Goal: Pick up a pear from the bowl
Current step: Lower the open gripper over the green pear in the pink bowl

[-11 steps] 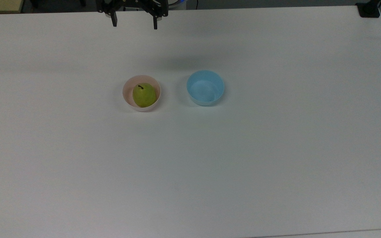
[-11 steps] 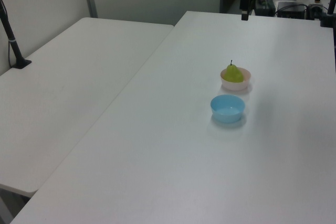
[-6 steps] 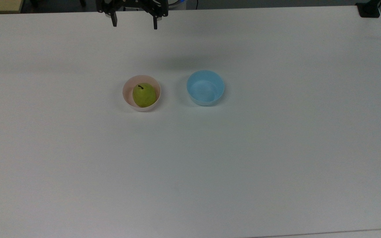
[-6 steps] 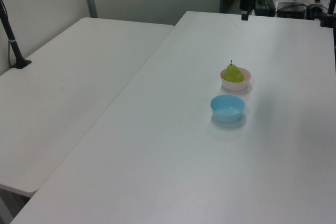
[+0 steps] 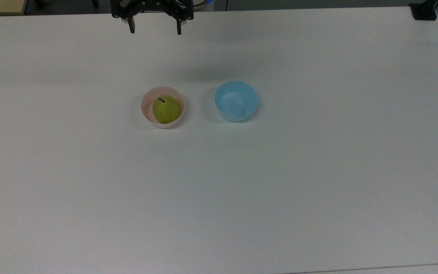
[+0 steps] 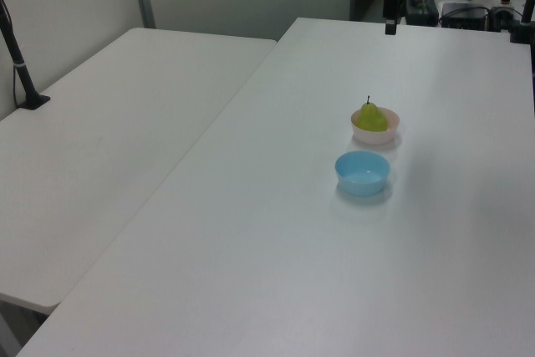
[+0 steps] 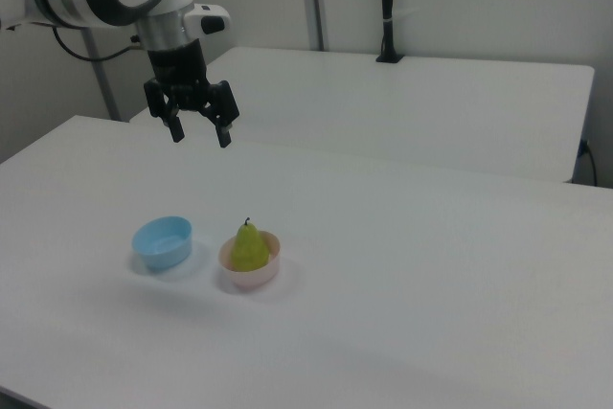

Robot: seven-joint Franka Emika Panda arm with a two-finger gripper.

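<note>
Barely anything moved, gripper [image 5: 154, 30] still hanging wide open by the table's [image 5: 318, 171] far edge; coming down off-centre could tip the pink bowl [image 5: 145, 113] and roll the pear [image 5: 165, 110] away.

White table [image 5: 318, 171] w/ smooth matte top carries two small bowls near its middle: pale pink bowl [image 5: 145, 113] and light blue bowl [image 5: 236, 101], side by side, close but not touching. In the top view pink is on the top view's left of blue; in the right view it's on the right view's right [image 7: 263, 278] w/ blue [image 7: 162, 241] left. A 2nd white table [image 6: 109, 148] butts along its long edge in the left view.
</note>
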